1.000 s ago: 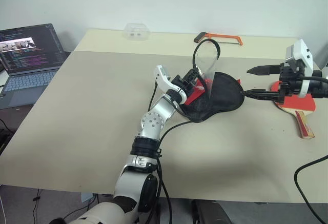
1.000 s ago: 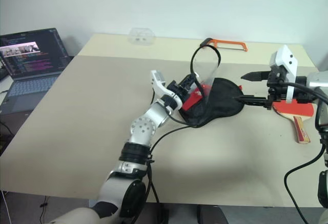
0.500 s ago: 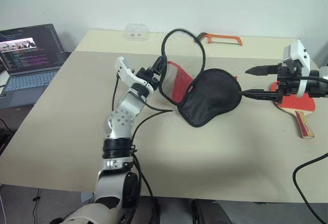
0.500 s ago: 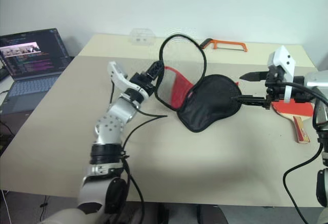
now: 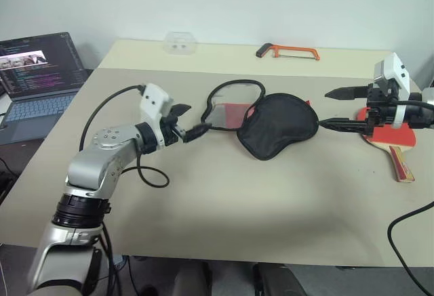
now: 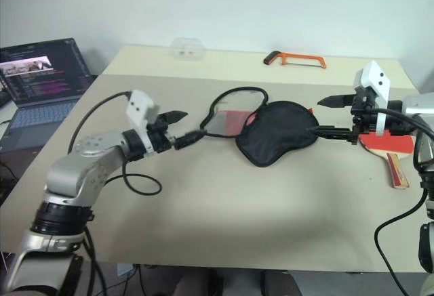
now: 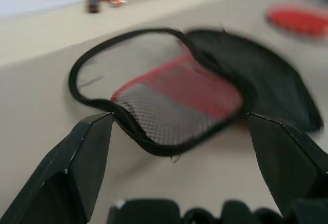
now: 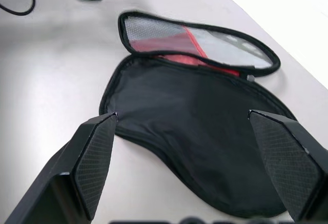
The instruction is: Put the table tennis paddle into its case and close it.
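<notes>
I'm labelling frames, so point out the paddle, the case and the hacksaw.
paddle (image 5: 395, 135), left eye view, red face.
case (image 5: 278, 130), left eye view, black half.
hacksaw (image 6: 303, 57), right eye view, orange frame.

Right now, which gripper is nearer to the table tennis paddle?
Right. The right gripper hovers just beside the table tennis paddle, while the left gripper is far across the open case, by its flap.

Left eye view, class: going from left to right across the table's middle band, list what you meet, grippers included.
Laptop → left gripper → open flap → its case → right gripper → table tennis paddle.
</notes>
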You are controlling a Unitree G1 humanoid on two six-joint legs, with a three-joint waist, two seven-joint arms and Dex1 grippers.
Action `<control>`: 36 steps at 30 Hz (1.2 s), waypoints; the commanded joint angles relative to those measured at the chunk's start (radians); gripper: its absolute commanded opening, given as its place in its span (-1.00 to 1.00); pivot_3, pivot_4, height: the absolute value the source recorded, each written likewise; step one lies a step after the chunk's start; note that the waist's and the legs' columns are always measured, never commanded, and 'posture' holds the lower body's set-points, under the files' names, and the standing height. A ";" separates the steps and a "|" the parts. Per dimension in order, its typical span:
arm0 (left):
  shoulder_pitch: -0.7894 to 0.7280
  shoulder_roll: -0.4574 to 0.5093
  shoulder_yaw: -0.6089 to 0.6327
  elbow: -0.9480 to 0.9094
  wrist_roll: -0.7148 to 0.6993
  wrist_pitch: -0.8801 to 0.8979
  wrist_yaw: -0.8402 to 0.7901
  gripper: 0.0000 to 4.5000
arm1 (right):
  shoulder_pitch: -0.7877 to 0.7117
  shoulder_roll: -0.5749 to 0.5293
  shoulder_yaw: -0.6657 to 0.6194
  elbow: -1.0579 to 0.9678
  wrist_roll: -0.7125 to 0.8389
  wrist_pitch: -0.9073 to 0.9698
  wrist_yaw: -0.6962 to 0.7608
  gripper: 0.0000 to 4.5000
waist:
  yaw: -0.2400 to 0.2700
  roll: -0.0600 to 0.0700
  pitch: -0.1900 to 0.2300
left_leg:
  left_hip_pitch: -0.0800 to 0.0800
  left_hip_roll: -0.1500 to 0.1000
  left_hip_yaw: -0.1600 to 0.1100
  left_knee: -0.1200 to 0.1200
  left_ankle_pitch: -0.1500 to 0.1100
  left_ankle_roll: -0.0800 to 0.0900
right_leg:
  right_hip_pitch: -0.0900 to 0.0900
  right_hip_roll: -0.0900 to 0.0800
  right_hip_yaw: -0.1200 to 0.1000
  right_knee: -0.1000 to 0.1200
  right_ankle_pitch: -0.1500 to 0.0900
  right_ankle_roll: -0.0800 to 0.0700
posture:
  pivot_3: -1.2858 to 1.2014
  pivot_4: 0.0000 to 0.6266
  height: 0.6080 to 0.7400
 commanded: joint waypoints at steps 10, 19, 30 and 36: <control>-0.104 -0.002 -0.241 0.165 0.565 -0.501 -0.058 0.98 | 0.020 -0.023 -0.049 -0.052 0.015 0.001 -0.016 1.00 | -0.001 0.000 0.000 | -0.002 0.000 0.002 -0.001 -0.001 0.001 | -0.003 0.001 0.002 0.000 0.000 0.000 | 0.03 -0.52 1.00; -0.174 -0.080 -0.260 0.372 0.768 -0.628 0.057 0.98 | 0.025 -0.023 -0.052 -0.059 0.021 0.003 -0.029 1.00 | 0.003 0.000 0.000 | -0.005 0.002 0.002 0.000 -0.003 0.005 | -0.006 0.000 0.002 0.001 0.000 -0.001 | 0.03 -0.52 1.00; -0.251 -0.216 -0.294 0.551 0.904 -0.721 0.186 0.56 | 0.000 -0.010 -0.033 -0.041 0.015 -0.009 -0.025 1.00 | 0.002 0.000 0.000 | -0.007 0.001 0.002 0.000 -0.002 0.005 | -0.009 0.000 0.002 0.002 0.001 -0.001 | 0.03 -0.52 1.00; -0.256 -0.242 -0.277 0.541 0.903 -0.732 0.194 -0.43 | -0.002 -0.008 -0.033 -0.039 0.014 -0.012 -0.024 1.00 | 0.002 0.000 0.000 | -0.007 0.001 0.002 0.000 -0.002 0.004 | -0.009 -0.001 0.002 0.002 0.001 -0.001 | 0.03 -0.52 1.00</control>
